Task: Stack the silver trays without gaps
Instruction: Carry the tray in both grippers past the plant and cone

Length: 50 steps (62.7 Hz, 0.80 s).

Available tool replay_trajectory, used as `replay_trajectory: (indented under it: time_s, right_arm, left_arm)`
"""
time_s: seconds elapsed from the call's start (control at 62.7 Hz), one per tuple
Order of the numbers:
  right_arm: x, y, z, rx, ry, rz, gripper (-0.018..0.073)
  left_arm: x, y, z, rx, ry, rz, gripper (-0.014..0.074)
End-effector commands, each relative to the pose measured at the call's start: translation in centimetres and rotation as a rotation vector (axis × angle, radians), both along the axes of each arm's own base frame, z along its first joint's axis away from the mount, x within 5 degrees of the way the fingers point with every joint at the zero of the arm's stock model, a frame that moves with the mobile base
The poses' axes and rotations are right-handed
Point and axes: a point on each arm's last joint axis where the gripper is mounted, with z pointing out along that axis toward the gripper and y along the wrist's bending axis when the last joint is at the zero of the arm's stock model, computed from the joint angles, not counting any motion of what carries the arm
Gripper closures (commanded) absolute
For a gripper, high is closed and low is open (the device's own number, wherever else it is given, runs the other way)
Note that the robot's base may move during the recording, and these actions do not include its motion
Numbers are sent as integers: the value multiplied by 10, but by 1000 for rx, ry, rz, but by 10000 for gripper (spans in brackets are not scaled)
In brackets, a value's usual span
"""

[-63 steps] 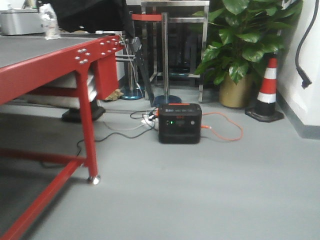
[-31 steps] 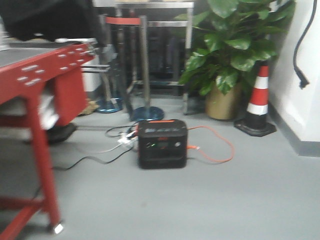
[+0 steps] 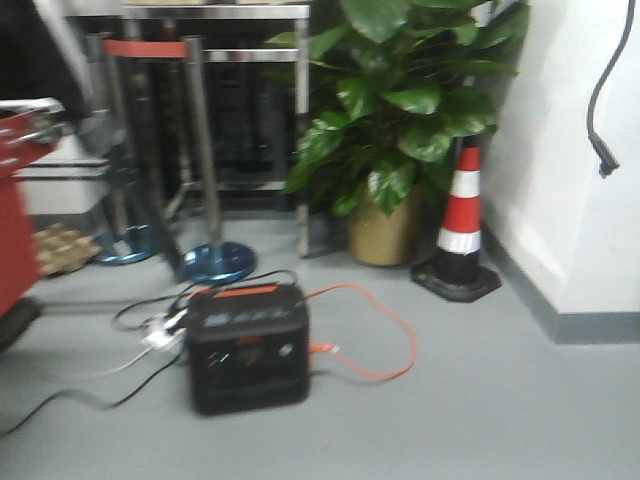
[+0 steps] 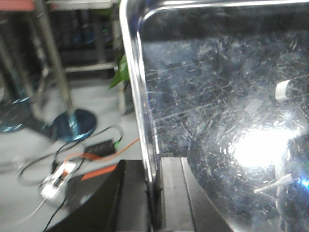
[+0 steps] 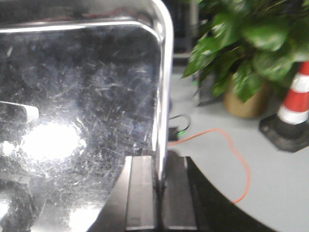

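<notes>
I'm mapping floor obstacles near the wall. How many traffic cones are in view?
1. The cone stands by the wall, right of the plant; the right wrist view catches the same cone at its edge. Others may be out of frame.

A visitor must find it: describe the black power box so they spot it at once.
From the big potted plant by the white wall, look down-left on the floor. The black power box sits there, alone in having an orange top strip and orange cable.

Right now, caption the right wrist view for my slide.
Right gripper, jaws shut on the rim of a scratched silver tray; potted plant, traffic cone and orange cable behind.
</notes>
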Motion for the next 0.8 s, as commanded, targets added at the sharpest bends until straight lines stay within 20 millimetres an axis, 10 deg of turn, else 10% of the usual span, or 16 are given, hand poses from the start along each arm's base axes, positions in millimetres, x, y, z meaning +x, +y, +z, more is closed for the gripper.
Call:
replay_trajectory:
  time_s: [0.0,0.781]
  right_arm:
    - [-7,10,16,51,-65,29,638]
    - [-6,10,15,52,-65,27,638]
  left_arm:
    - [-7,-10,12,-34,-77,-69,615]
    - [3,7,13,-27,-81,-24,615]
